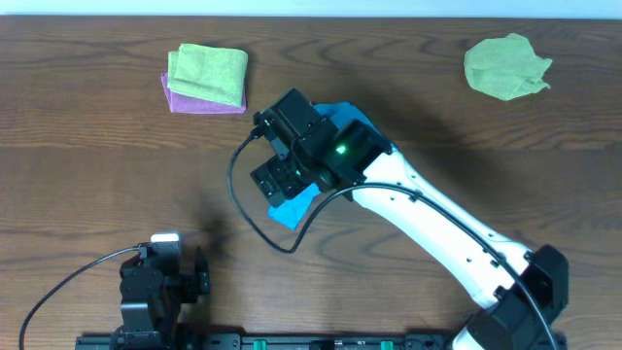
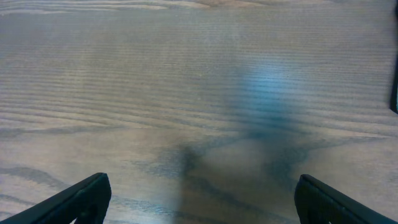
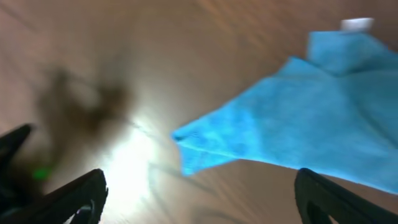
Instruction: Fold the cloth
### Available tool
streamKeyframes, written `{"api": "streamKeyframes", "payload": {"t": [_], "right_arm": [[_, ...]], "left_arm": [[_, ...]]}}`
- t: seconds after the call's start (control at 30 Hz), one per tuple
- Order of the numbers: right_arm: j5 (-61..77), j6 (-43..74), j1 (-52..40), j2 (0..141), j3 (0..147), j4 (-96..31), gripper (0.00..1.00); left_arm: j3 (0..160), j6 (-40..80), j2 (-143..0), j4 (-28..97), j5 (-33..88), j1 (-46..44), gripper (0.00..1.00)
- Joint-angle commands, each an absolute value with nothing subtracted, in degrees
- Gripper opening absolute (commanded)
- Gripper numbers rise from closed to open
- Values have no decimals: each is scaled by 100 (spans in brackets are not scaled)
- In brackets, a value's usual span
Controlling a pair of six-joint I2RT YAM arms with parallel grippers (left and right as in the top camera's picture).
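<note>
A blue cloth (image 1: pixel 294 206) lies at the table's middle, mostly hidden under my right arm in the overhead view. In the right wrist view the blue cloth (image 3: pixel 298 127) spreads across the right side, one pointed corner toward the centre. My right gripper (image 3: pixel 199 202) is open and empty, well above the table near that corner; overhead it sits over the cloth (image 1: pixel 282 180). My left gripper (image 2: pixel 199 202) is open and empty over bare wood, parked at the front left (image 1: pixel 160 277).
A folded green cloth (image 1: pixel 209 73) lies on a folded pink cloth (image 1: pixel 180 99) at the back left. A crumpled green cloth (image 1: pixel 505 66) lies at the back right. A black cable (image 1: pixel 248 209) loops beside the right arm.
</note>
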State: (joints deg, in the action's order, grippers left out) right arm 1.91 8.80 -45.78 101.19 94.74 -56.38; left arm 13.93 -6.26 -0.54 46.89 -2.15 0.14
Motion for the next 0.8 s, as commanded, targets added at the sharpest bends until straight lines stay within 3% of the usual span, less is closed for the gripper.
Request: {"api": "streamKeyframes", "payload": {"t": [0.0, 0.13, 0.27, 0.47, 0.63, 0.77], "right_arm": [[-414, 937, -4331, 10051, 9461, -5680, 98], [-405, 913, -3913, 10053, 9459, -5610, 98], [-244, 716, -3540, 10215, 9395, -5258, 88], [-191, 679, -3448, 11004, 9397, -4801, 80], [-148, 751, -3452, 11563, 9397, -4425, 65], [-148, 864, -3446, 11858, 9400, -4235, 64]], "left_arm": [[1358, -729, -21, 4821, -340, -1, 96], [1358, -729, -21, 4816, -329, -1, 95], [1358, -727, -21, 4779, -272, -1, 95], [1358, -727, -21, 4775, 19, -1, 95], [1358, -729, -21, 4775, 403, -1, 95], [1358, -727, -21, 4777, 458, -1, 95]]}}
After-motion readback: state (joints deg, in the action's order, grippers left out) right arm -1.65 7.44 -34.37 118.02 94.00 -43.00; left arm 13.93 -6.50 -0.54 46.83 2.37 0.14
